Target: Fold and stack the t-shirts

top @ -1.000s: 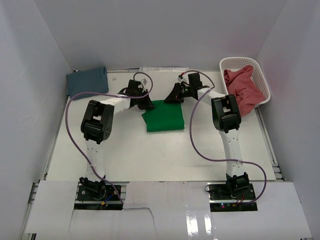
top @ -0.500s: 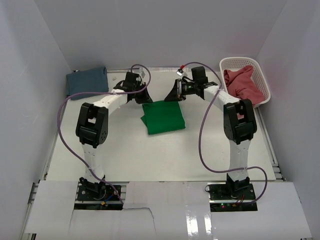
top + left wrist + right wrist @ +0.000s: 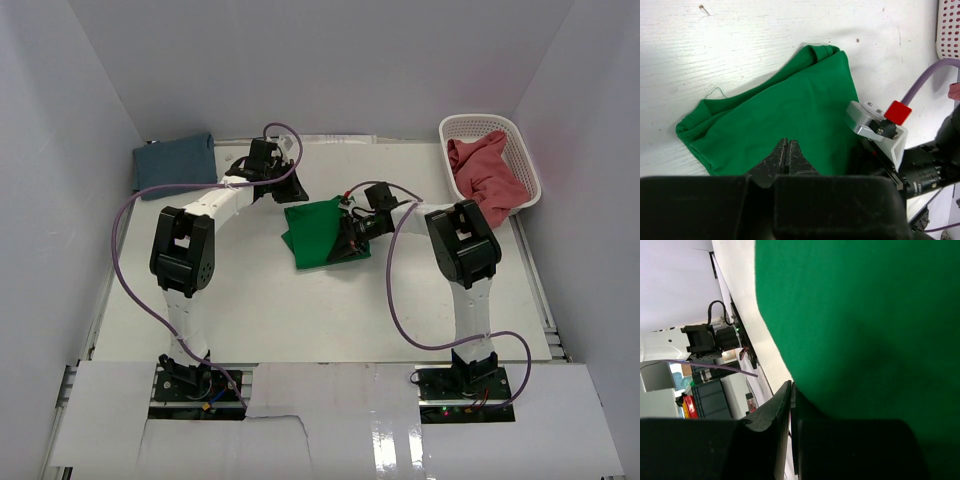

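The bright green t-shirt lies folded into a rough square at the middle of the table. It also shows in the left wrist view and fills the right wrist view. My left gripper is shut and empty, just above the shirt's far edge. My right gripper is shut and low on the shirt's right part, its tips at the cloth's edge. The slate blue t-shirt lies folded at the far left. The pinkish red t-shirt is bunched in the basket.
The white lattice basket stands at the far right corner. White walls close in the table on three sides. Purple cables loop from both arms. The right wrist's camera housing sits close to the left gripper.
My right gripper has swung from beyond the shirt's far right corner down onto its right part. My left gripper has risen at the far edge. The shirt lies flatter.
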Available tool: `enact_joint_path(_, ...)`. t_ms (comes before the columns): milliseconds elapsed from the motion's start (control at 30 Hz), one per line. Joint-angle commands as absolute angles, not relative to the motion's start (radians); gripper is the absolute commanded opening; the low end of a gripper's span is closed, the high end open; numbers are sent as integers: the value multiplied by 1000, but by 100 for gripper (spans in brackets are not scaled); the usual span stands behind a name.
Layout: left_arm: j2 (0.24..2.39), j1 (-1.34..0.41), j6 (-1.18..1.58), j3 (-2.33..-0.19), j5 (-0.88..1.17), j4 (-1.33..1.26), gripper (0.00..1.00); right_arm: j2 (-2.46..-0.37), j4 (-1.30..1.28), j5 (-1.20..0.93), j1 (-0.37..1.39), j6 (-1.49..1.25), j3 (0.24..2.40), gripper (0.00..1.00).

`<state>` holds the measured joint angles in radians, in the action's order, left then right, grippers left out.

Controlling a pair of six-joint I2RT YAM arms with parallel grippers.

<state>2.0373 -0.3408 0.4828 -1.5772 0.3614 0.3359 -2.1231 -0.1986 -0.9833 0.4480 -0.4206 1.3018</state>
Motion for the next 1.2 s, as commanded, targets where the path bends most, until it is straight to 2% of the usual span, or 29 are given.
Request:
enact_joint_path(0,1988,-344,465,-1582,397,322,0,-2143,-126,-1011,440,-396,1293,8)
enact_joint_path(467,1979,-344,451,-1560,411,318,0,-2273,-94,-934,439,-443,1261,8)
enact_joint_path(767,1970,-344,460,-1539,391,328,0,-2093,-129,-948,440,-453,1259,8)
enact_joint_path(867,1956,-342,474,-1525,362,328,7,-2037,-152,-945,440,-448,1267,8)
enact_joint_path(900,1945,-342,482,-1513,342,333,15,-2016,-159,-943,440,-446,1267,8)
enact_joint_path(1000,1924,-341,489,-1484,298,342,25,-1945,-204,-924,440,-425,1272,8)
enact_joint_path(1033,1919,-339,497,-1477,282,347,29,-1910,-224,-911,440,-419,1270,12)
enact_joint_path(1067,1914,-339,495,-1470,270,353,33,-1893,-235,-905,440,-413,1264,34)
enact_joint_path(1100,1910,-337,497,-1454,243,360,41,-1861,-242,-899,442,-402,1261,50)
enact_joint_path(1167,1905,-336,499,-1436,215,367,50,-1826,-262,-871,440,-388,1247,76)
